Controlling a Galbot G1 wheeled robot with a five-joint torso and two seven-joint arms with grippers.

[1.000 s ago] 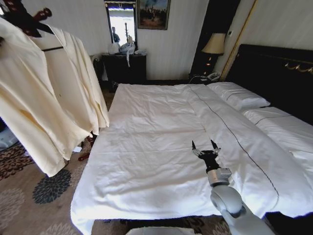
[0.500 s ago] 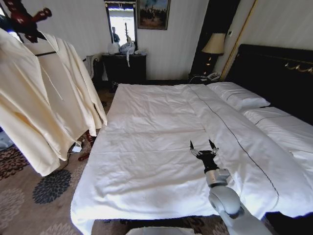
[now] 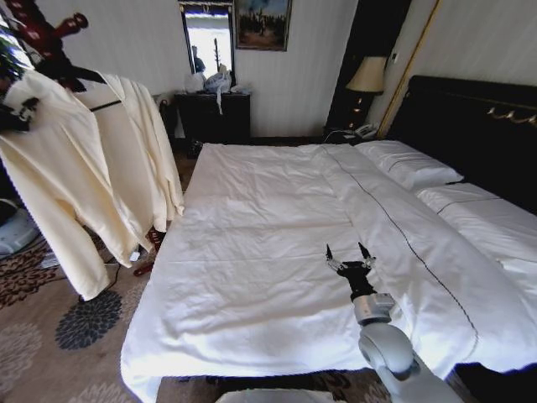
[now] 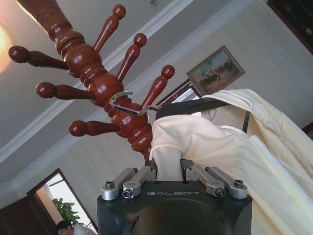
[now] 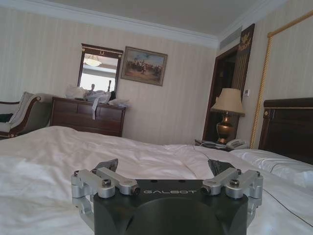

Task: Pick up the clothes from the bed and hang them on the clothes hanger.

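Note:
The cream clothes [image 3: 92, 168] hang beside the bed [image 3: 252, 243] at the left, draped on the black clothes hanger [image 3: 82, 77]. In the left wrist view the clothes hanger [image 4: 195, 105] has its metal hook [image 4: 124, 102] lying against the wooden stand, between its pegs. My left gripper [image 4: 168, 169] is shut on a fold of the clothes [image 4: 205, 147] at the shoulder. From the head it appears as a dark shape, the left gripper [image 3: 15, 116], at the picture's left edge. My right gripper [image 3: 351, 256] hovers open just above the duvet, nothing between its fingers [image 5: 108, 166].
The reddish-brown stand [image 3: 38, 34] rises at the far left over patterned carpet [image 3: 50, 336]. A dark dresser [image 3: 214, 117] with a mirror stands at the back wall. A lamp [image 3: 367, 75], pillows [image 3: 411, 164] and the black headboard [image 3: 470, 126] are at the right.
The garment hangs in much the same place, with my left gripper now lower and showing at its shoulder. The right arm has barely shifted.

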